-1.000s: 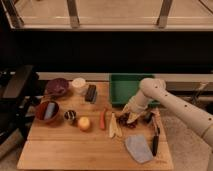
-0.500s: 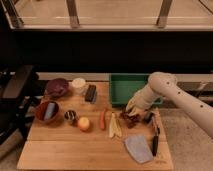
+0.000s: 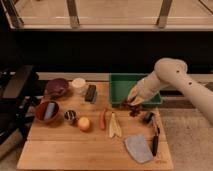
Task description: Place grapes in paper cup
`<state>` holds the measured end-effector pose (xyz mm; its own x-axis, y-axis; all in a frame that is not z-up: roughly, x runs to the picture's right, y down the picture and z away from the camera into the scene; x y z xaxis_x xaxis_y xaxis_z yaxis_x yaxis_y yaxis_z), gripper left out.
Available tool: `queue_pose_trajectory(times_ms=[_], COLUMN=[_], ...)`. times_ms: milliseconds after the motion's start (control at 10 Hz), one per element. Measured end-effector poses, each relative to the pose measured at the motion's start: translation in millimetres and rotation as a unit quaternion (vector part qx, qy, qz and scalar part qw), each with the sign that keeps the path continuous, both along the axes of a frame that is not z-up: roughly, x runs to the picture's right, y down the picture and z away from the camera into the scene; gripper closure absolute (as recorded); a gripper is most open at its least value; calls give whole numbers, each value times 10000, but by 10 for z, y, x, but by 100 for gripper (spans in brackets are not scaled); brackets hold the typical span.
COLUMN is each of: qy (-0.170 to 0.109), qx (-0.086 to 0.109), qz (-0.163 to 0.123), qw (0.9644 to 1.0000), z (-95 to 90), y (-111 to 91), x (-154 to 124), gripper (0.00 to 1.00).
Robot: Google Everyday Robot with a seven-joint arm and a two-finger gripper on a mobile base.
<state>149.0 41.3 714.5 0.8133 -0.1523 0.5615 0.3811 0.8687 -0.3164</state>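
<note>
The gripper hangs well above the wooden table, just at the front edge of the green bin. The grapes are held in it, lifted off the table. The paper cup stands upright well apart from the gripper, toward the purple bowl, beyond a dark block.
</note>
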Motion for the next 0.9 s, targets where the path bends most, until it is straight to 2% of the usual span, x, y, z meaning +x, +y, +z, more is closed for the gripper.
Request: queue_pose_trajectory(times_ms=[200, 400, 500, 700, 900], qy=[-113, -247, -366, -537, -803], qx=[333, 599, 693, 704, 668], qz=[-206, -402, -489, -503, -433], qw=[9992, 9971, 9957, 9948, 9936], z=[-184, -225, -157, 18, 267], y=[-459, -866, -1084, -1284, -1461], x=[-196, -497, -700, -884, -1127], gripper=[100, 100, 100, 100, 100])
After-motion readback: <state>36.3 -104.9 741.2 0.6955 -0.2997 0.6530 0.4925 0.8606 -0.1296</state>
